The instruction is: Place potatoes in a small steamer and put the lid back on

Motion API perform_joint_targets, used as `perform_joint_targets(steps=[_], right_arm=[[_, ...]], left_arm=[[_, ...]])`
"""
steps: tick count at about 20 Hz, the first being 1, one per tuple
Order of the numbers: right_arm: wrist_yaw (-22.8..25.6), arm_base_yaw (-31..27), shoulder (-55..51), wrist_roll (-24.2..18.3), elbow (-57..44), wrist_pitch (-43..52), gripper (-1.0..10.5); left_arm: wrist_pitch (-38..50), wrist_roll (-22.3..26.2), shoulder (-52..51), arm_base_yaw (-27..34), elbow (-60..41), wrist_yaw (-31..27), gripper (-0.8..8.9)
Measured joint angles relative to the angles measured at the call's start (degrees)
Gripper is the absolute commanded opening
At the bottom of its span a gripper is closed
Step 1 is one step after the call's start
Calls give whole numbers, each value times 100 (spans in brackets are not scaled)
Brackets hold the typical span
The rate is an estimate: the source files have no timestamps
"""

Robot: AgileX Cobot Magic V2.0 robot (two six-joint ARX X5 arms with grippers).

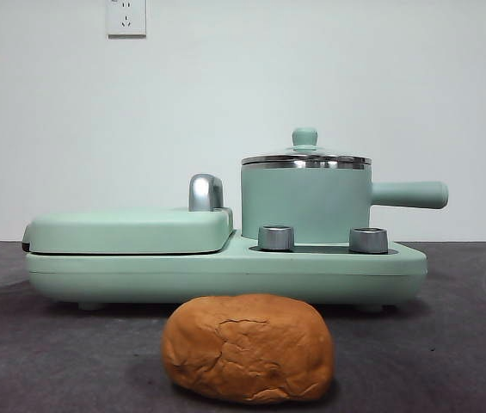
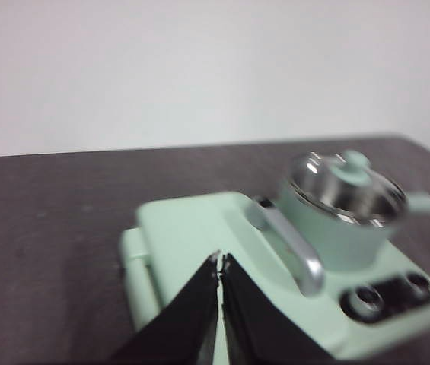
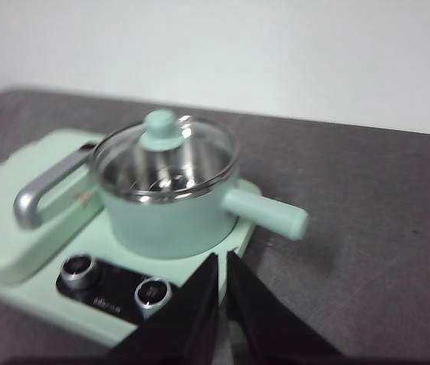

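The potato [image 1: 249,348], an orange-brown crusty lump, lies on the dark table in front of the cooker. The small mint-green steamer [image 1: 305,205] stands on the cooker's right side, its handle [image 1: 409,194] pointing right. The glass lid [image 1: 305,158] with a green knob sits on it. The steamer also shows in the left wrist view [image 2: 344,220] and the right wrist view [image 3: 165,213], with the lid [image 3: 165,156] on. My left gripper [image 2: 220,260] is shut and empty in the air short of the cooker. My right gripper [image 3: 221,260] is shut and empty in the air short of the cooker. Neither arm shows in the front view.
A flat green lidded griddle [image 1: 129,230] with a chrome handle [image 1: 206,192] fills the cooker's left side. Two steel knobs [image 1: 276,237] sit on the cooker base [image 1: 225,275] in front of the steamer. A white wall stands behind.
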Motion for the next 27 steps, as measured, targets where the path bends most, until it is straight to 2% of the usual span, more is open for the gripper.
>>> perform_joint_targets(steps=[6,13,15,18,22,27], right_arm=[[-129,28,822,-1185,734,-584,15],[-74,212,1220,-2636,1152,-824,24],[-77,264,1222,-2975,1154,-831,120],[-79,319,1224,-3222,1154,-835,292],[-79,348,1226,-3283,1154,-837,306],[-79,348,1228,-3296,1154,-837,306]], left_arm=[[-452,1023,879,-192,505,804,6],[-743,2780,1220,-608,798,872,6],[-726,3147,1239,-669,798,872,9],[-682,3314,1250,-715,798,872,68],[-584,3215,1250,-745,798,872,268],[-549,3005,1250,-791,798,872,279]])
